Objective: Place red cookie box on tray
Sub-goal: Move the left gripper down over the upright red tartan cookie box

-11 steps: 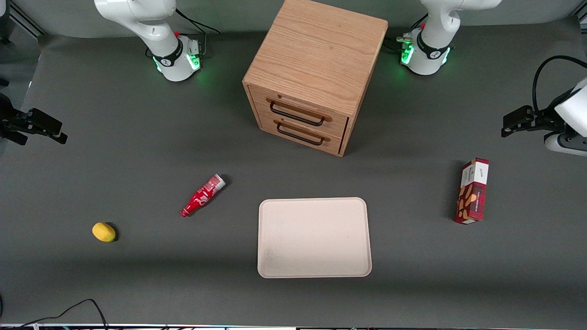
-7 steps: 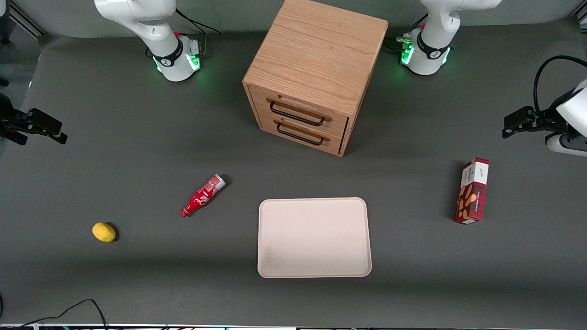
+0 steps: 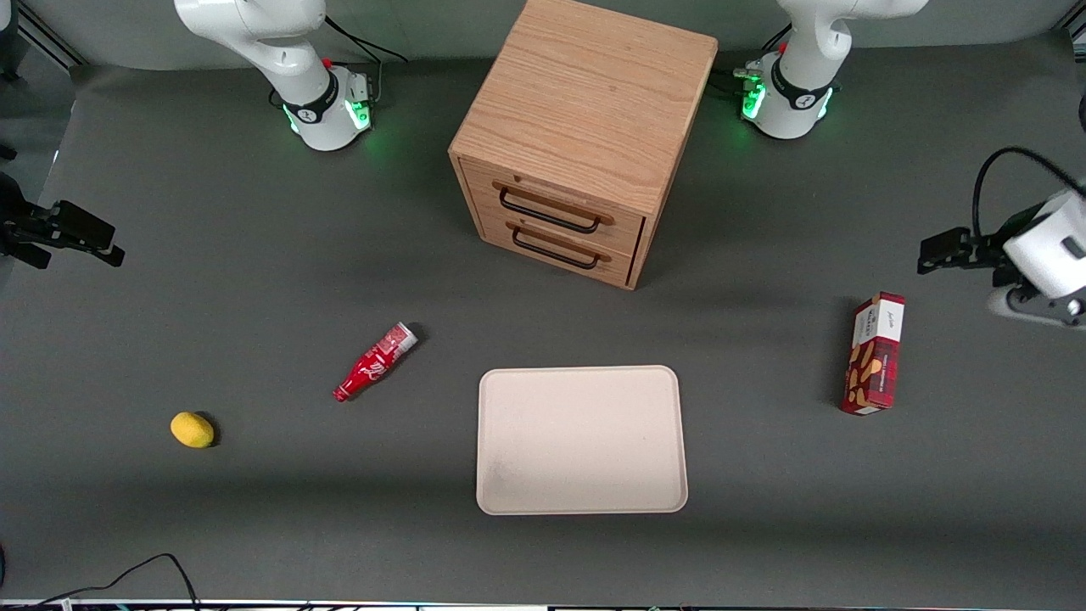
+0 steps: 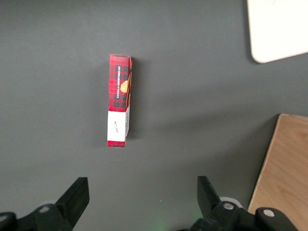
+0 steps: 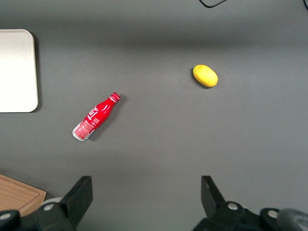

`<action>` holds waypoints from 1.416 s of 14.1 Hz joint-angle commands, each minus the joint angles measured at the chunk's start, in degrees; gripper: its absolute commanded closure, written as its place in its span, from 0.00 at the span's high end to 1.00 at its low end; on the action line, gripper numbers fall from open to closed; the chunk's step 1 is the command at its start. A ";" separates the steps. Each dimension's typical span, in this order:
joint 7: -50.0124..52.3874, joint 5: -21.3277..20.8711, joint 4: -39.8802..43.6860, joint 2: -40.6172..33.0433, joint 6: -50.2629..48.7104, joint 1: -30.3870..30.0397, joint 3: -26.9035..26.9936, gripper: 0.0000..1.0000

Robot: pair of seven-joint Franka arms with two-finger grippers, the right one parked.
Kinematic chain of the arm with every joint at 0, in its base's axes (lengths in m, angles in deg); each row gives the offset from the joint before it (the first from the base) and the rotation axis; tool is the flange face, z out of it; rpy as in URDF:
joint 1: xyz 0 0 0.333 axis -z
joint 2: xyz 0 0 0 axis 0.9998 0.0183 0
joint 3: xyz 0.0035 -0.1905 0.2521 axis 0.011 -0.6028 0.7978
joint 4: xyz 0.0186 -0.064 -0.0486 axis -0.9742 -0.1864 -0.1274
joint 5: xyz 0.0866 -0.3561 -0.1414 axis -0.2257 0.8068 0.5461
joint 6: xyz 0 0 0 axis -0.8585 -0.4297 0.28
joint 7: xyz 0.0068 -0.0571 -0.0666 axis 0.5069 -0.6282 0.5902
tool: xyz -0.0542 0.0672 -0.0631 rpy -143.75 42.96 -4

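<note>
The left gripper (image 4: 142,192) hangs above the table with its fingers (image 4: 77,195) spread apart, holding nothing. One red cookie box (image 4: 118,107), slim plaid cardboard with a white end panel, lies on the grey mat just ahead of the fingertips, untouched. The front view alone shows the whole flat beige tray (image 3: 580,439), well apart from the box, plus one wooden two-drawer cabinet (image 3: 581,136), one red soda bottle (image 3: 374,362) and one lemon (image 3: 192,429).

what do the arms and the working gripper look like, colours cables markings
Both arms are glossy white with rounded shells, each on a round base with a black band and a glowing green light. The working left arm's gripper is black with two dark, angular fingers, mounted on a white wrist body; it sits open, farther from the front camera than the red plaid cookie box. A black cable loops over the wrist.
</note>
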 commanded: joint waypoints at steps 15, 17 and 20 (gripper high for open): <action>-15.64 0.81 -27.90 9.34 48.05 -4.10 0.29 1.00; -15.74 0.98 -29.13 10.31 51.04 -4.10 0.29 1.00; -15.82 2.21 -30.81 11.36 54.57 -4.19 0.29 1.00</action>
